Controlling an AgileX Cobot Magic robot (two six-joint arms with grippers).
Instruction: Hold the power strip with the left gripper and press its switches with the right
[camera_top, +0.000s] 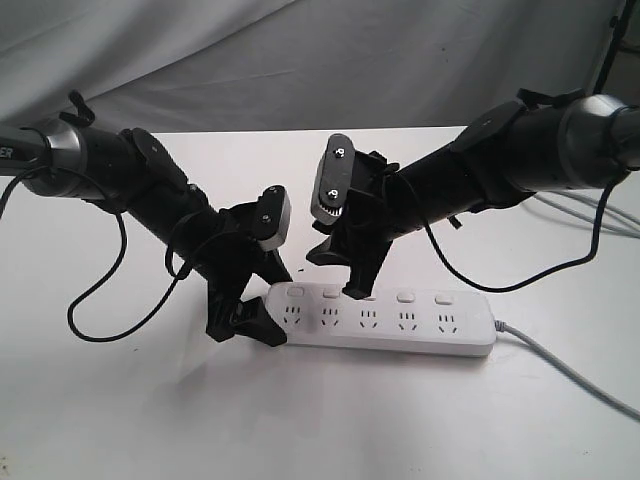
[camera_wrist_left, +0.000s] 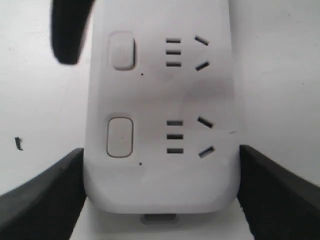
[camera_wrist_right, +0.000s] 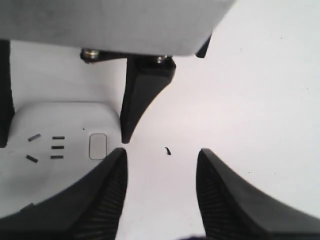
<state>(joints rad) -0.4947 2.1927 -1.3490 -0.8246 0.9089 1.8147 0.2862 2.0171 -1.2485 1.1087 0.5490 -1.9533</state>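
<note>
The white power strip (camera_top: 385, 322) lies flat on the table, with its grey cord (camera_top: 565, 368) leaving at the right end. My left gripper (camera_top: 268, 300) is shut on the strip's left end; in the left wrist view its jaws press both long sides of the strip (camera_wrist_left: 160, 100). The switches (camera_top: 405, 297) run along the far edge, and two of them show close up (camera_wrist_left: 121, 136). My right gripper (camera_top: 335, 272) is open and empty, with its fingertips still well above the table. In its own view the right gripper (camera_wrist_right: 162, 157) frames bare table beside the first switch (camera_wrist_right: 97, 146).
A loose black cable loop (camera_top: 100, 300) hangs from the left arm. More cables (camera_top: 600, 215) lie at the table's right edge. A grey cloth (camera_top: 300, 50) backs the white table (camera_top: 300, 420). A small dark mark (camera_wrist_right: 168, 151) sits on the table beside the strip.
</note>
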